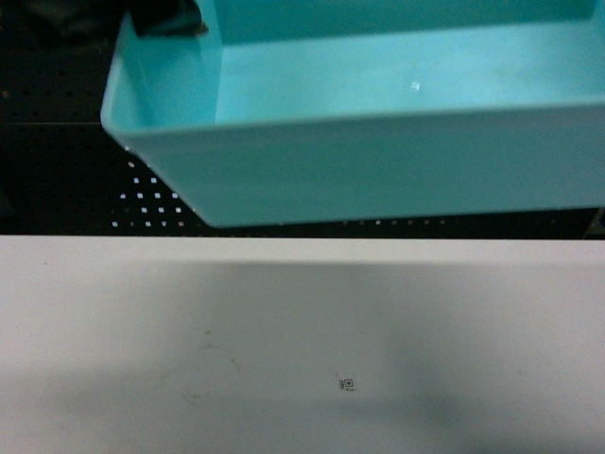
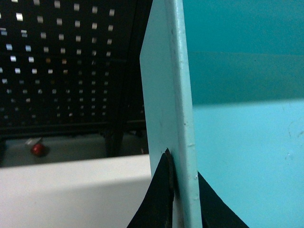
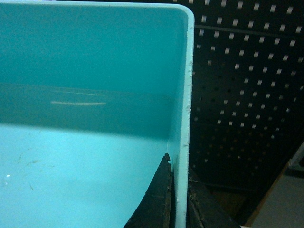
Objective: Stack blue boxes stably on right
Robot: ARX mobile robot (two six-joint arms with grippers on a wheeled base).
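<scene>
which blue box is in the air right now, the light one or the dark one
The light turquoise box, held above the white table with the left gripper and right gripper each clamped on an end wall. No darker royal-blue box shows in any view.

The light turquoise-blue plastic tub (image 1: 378, 142) hangs above the white table (image 1: 284, 359), toward twelve o'clock. The left gripper (image 2: 183, 194) sits on its wall at nine o'clock, the right gripper (image 3: 178, 199) at three o'clock. The black perforated panel (image 2: 61, 66) stands behind the table.
</scene>
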